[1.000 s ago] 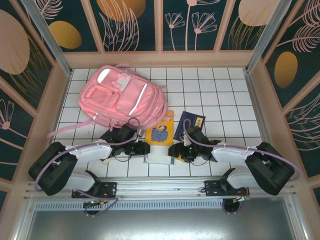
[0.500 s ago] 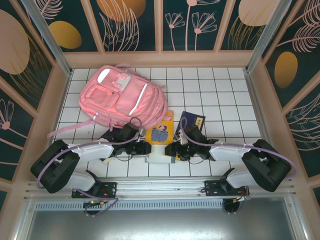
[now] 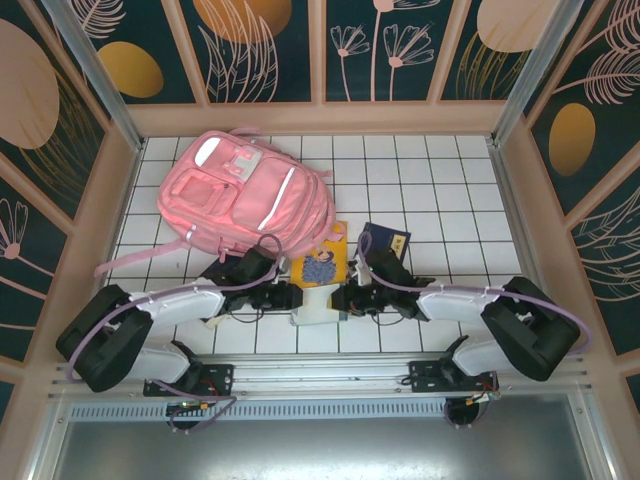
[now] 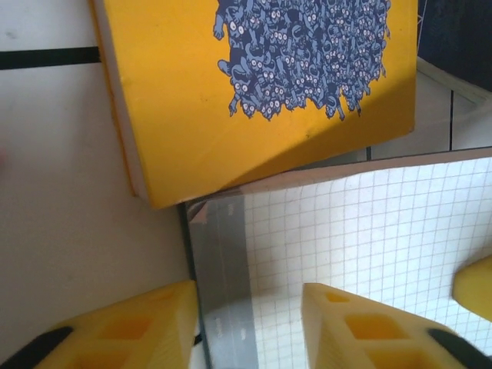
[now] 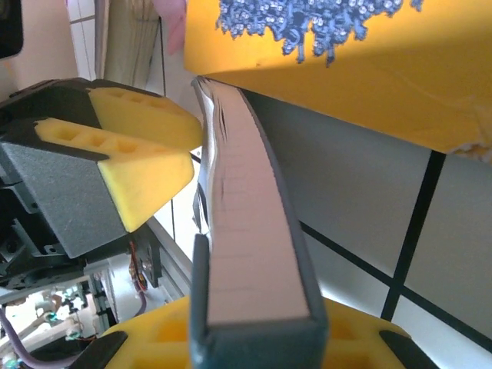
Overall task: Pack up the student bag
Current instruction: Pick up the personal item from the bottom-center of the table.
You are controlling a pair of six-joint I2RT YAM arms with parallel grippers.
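Nearest to me, my two arms reach inward from the front edge of the white-tiled worktop (image 3: 460, 200) and meet over a notebook (image 3: 315, 312) with squared pages and a grey spine. The left claw (image 3: 287, 298) comes at it from the left. In my left wrist view its yellow fingers (image 4: 131, 327) stand apart, with the grey spine strip lying in line between them. I cannot tell whether either pad touches the notebook. The right claw (image 3: 343, 300) comes in from the right. In my right wrist view I see the notebook edge-on, its page block and dark cover lying between the two yellow fingers (image 5: 146, 342) of that claw at the bottom of the frame. The left claw's fingers sit at the notebook's other end. I cannot tell whether the right claw has clamped on the notebook or only rests against it. Just beyond the notebook, and overlapping its far edge, lies a yellow book (image 3: 322, 268) with a cluster of blue cartoon figures on its cover. To its right, close by, lies a dark blue book (image 3: 386, 243), tilted on the tiles. Farthest back, on the left half of the worktop, the pink student bag (image 3: 245, 195) lies flat with its front pockets and pale stripes facing up, one strap trailing toward the left wall, and its lower right corner just beside the yellow book.
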